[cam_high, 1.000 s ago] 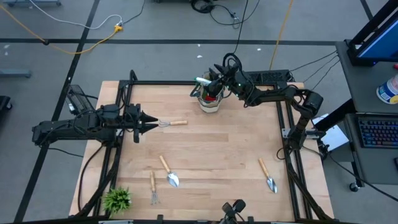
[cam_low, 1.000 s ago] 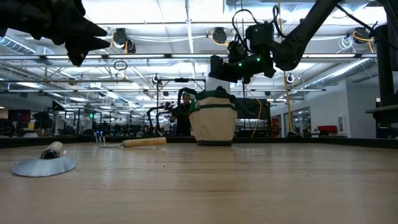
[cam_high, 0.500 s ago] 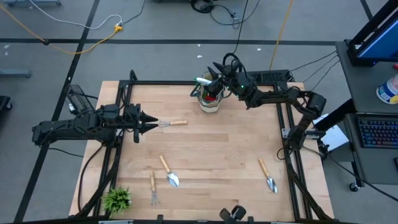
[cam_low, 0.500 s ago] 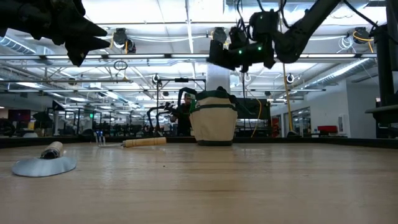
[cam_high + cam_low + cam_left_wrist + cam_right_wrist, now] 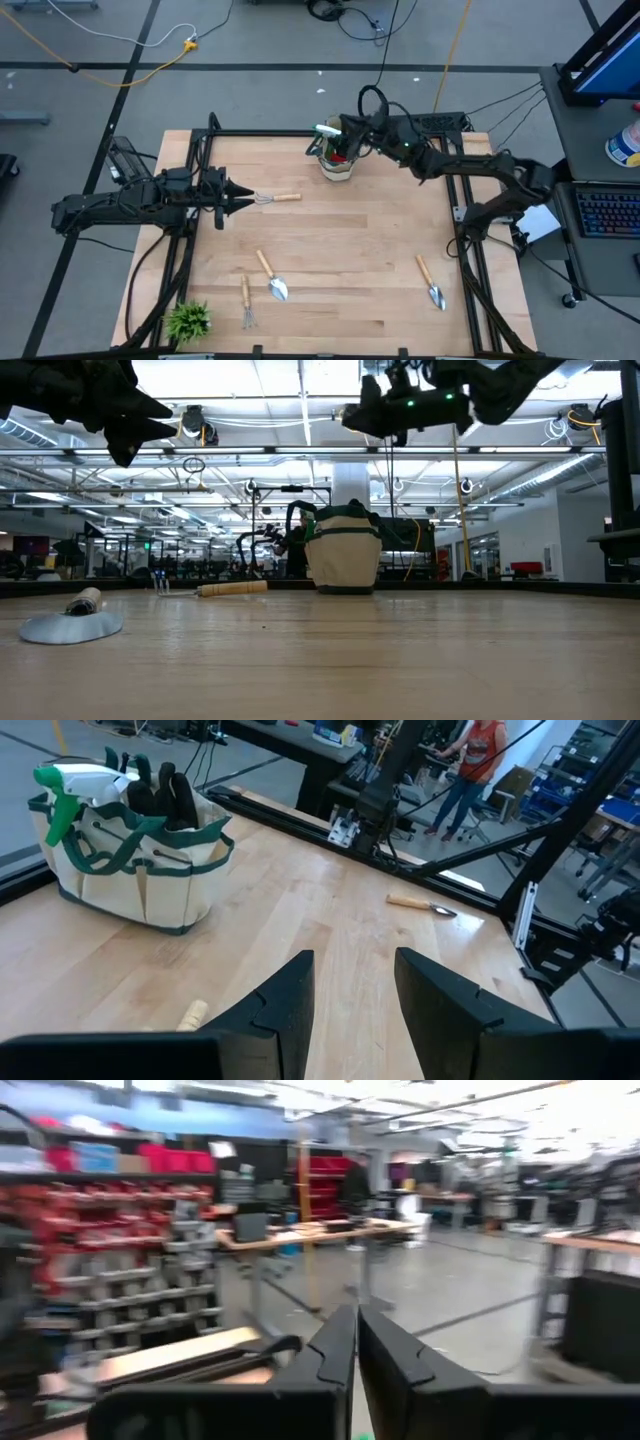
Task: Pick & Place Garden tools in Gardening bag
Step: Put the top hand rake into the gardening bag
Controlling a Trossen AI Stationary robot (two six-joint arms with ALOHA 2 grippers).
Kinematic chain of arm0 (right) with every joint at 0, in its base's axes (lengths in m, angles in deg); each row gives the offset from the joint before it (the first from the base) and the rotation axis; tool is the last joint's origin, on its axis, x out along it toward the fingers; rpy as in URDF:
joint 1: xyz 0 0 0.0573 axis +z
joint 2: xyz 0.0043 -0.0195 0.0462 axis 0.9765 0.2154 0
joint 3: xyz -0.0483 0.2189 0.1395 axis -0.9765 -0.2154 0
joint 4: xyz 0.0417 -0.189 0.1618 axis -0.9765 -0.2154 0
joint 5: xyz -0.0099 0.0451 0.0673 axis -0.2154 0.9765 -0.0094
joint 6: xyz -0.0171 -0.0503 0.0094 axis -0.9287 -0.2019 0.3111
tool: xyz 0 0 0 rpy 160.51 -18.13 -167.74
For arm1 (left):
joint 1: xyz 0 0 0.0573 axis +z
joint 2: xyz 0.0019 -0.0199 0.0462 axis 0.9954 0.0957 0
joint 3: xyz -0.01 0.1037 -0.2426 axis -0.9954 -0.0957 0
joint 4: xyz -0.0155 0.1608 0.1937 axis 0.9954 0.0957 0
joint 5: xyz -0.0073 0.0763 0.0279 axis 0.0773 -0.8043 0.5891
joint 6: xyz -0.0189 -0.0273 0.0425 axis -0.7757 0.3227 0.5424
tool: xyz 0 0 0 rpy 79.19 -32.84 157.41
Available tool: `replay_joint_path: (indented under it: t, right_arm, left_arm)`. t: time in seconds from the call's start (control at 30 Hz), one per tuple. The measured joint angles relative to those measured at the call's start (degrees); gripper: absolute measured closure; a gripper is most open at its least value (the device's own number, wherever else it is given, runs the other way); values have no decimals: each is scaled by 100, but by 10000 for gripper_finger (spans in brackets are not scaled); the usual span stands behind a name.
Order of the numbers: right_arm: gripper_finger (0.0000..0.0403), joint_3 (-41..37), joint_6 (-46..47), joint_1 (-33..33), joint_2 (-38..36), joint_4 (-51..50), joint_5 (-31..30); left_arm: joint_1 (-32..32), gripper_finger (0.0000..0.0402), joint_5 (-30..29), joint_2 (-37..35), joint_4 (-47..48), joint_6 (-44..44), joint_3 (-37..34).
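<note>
The beige gardening bag (image 5: pixel 338 166) (image 5: pixel 345 558) (image 5: pixel 130 870) stands upright at the table's far middle, with a green spray bottle (image 5: pixel 68 786) and dark handles sticking out. My right gripper (image 5: pixel 346 136) (image 5: pixel 348 418) (image 5: pixel 357 1330) hovers high above the bag, shut and empty. My left gripper (image 5: pixel 244 200) (image 5: pixel 352 988) hangs open, well above the table, over the tine end of a wooden-handled rake (image 5: pixel 276 198) (image 5: pixel 232 588) that lies flat. Two trowels (image 5: pixel 272 278) (image 5: pixel 432 284) and another rake (image 5: pixel 246 302) lie flat near the front.
A small spiky green plant (image 5: pixel 188 320) stands at the near left corner. Black frame rails (image 5: pixel 300 133) run along the table's far, left and right edges. Bare wood lies between the bag and the tools in front. A person (image 5: pixel 478 760) stands in the room beyond the table.
My right gripper has risen from just over the bag's mouth to well above it, and its fingers have shut with nothing between them. Its arm has swung out toward the table's right edge. The bag and the tools have stayed put.
</note>
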Motion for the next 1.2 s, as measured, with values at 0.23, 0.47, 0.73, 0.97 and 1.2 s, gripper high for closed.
replay_joint_path:
  t: [0.23,0.47,0.73,0.97,1.2]
  right_arm:
    - [402,-975,455,-7,-1004,96,297]
    - [402,-2277,898,-9,-2208,636,425]
    - [403,-3522,1460,-9,-3457,1278,743]
    - [403,-4216,1837,-9,-4169,1606,745]
    - [403,-4447,1864,-9,-4467,1613,742]
  left_arm:
    - [0,256,2,2,-2,-190,-1]
    - [0,256,7,2,0,-475,0]
    - [0,256,6,2,-80,-474,-2]
    - [-2,256,-105,1,-767,-474,0]
    - [0,256,-895,73,-1172,-661,2]
